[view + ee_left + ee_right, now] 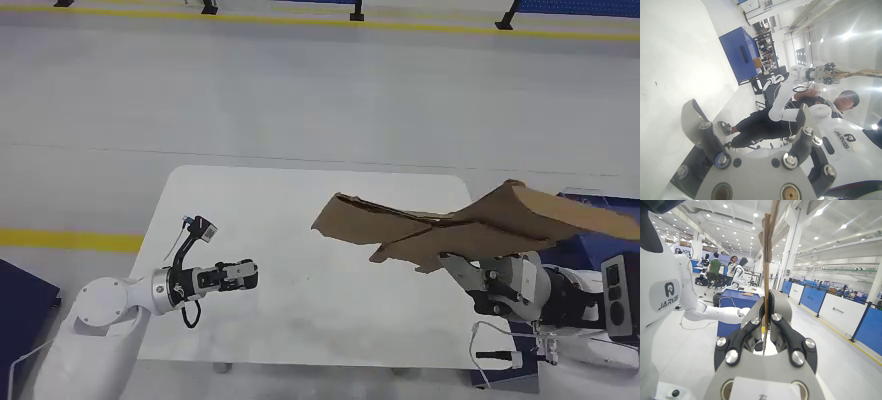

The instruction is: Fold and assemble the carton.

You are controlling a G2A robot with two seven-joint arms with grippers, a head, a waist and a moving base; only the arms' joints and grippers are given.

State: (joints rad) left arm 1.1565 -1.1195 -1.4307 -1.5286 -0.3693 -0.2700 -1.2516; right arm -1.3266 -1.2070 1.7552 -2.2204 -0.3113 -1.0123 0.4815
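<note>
Item: flattened brown corrugated cardboard carton [470, 225], flaps loose and ragged at its left end.
Carton location: right centre of the top view, running from mid-frame to the right edge. It is held up off the white rounded-corner table [300, 230].
Right gripper [452, 264]: lower right of the top view, under the carton's near edge. Its fingers are drawn narrow and pinch the cardboard.
Grip detail: in the right wrist view the sheet [767, 266] stands edge-on between both pads of the right gripper [767, 298]. It extends well past the fingertips, with a short tail towards the palm.
Left gripper [250, 274]: lower left of the top view, over the table's left part, fingers spread wide [747, 106].
Carton relative to left gripper: well apart, across the tabletop. In the left wrist view the carton [866, 73] appears far off, in the right gripper [836, 74].
</note>
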